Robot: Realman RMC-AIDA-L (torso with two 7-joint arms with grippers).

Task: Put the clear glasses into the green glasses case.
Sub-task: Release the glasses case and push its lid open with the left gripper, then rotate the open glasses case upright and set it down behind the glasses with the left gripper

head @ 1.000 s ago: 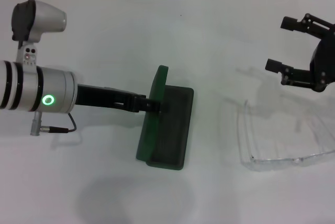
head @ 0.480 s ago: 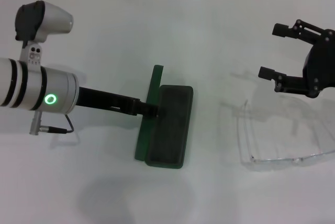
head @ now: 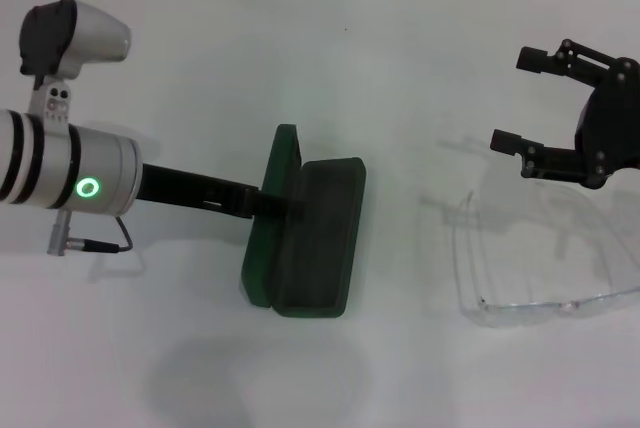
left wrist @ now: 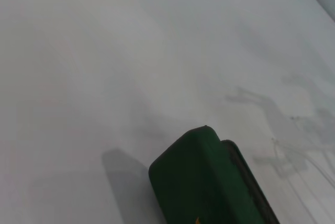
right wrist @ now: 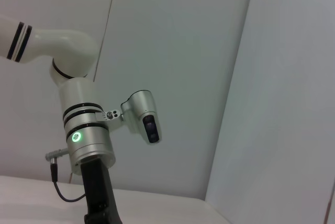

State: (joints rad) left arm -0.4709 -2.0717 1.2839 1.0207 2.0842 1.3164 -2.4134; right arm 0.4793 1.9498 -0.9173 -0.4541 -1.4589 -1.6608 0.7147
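Note:
The green glasses case (head: 310, 238) lies open at the table's middle, its dark lined tray facing up and its lid (head: 268, 218) leaning away to the left. My left gripper (head: 272, 203) reaches in from the left and is starting to close at the lid's edge. The lid's green outside (left wrist: 209, 182) shows at the bottom of the left wrist view. The clear glasses (head: 530, 306) rest on the table to the right, apart from the case; they show faintly in the left wrist view (left wrist: 309, 156). My right gripper (head: 510, 98) hovers open just behind the glasses, holding nothing.
The white table (head: 400, 68) is backed by a tiled wall. The left arm's silver forearm (head: 70, 168) and its cable lie low over the table's left side. In the right wrist view only the left arm (right wrist: 86, 140), the wall and a strip of the table appear.
My left gripper has drawn back to the left with the lid, tipping it from nearly upright to leaning outward. The right gripper shifted slightly left and stays open.

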